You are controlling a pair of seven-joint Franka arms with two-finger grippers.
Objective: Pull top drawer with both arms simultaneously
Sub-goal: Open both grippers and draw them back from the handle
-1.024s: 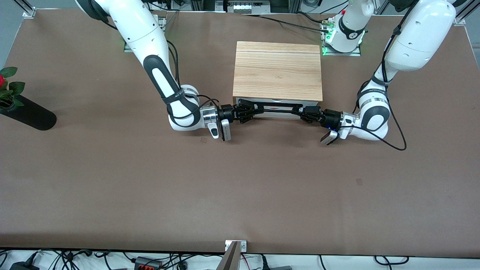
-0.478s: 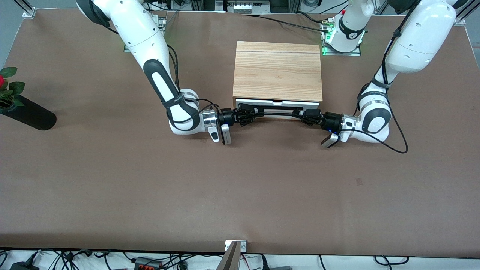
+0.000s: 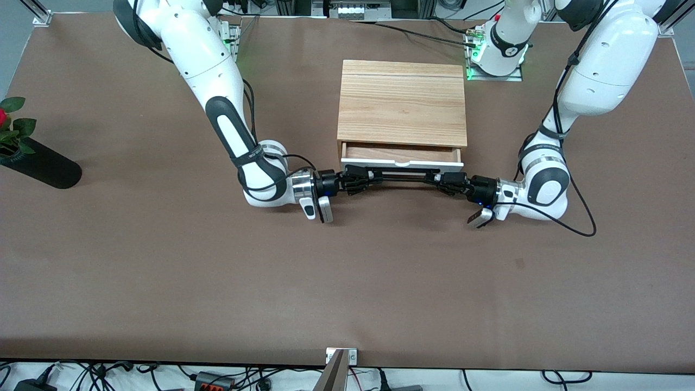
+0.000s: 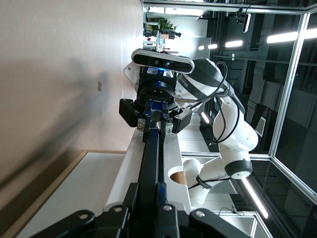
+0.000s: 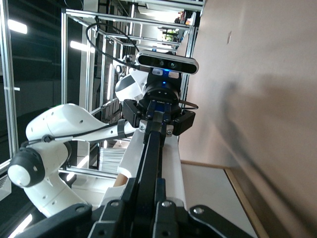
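Observation:
The top drawer (image 3: 402, 162) stands partly out of the light-wood cabinet (image 3: 402, 103), and a strip of its wood inside (image 3: 399, 152) shows. Its black bar handle (image 3: 404, 175) runs along the white front panel. My right gripper (image 3: 365, 178) is shut on the handle's end toward the right arm. At the other end my left gripper (image 3: 442, 179) is shut on it too. In the left wrist view my left gripper (image 4: 148, 191) clamps the bar (image 4: 151, 158), with the right gripper (image 4: 154, 116) farther along. The right wrist view shows my right gripper (image 5: 147, 191) clamping the bar (image 5: 151, 153).
A black vase with a red flower (image 3: 38, 163) lies at the right arm's end of the table. A black cable (image 3: 578, 217) loops on the table by the left wrist. A metal bracket (image 3: 341, 355) sits at the table edge nearest the front camera.
Both grippers have moved toward the front camera with the handle. The drawer has slid out of the cabinet, so its wood inside now shows.

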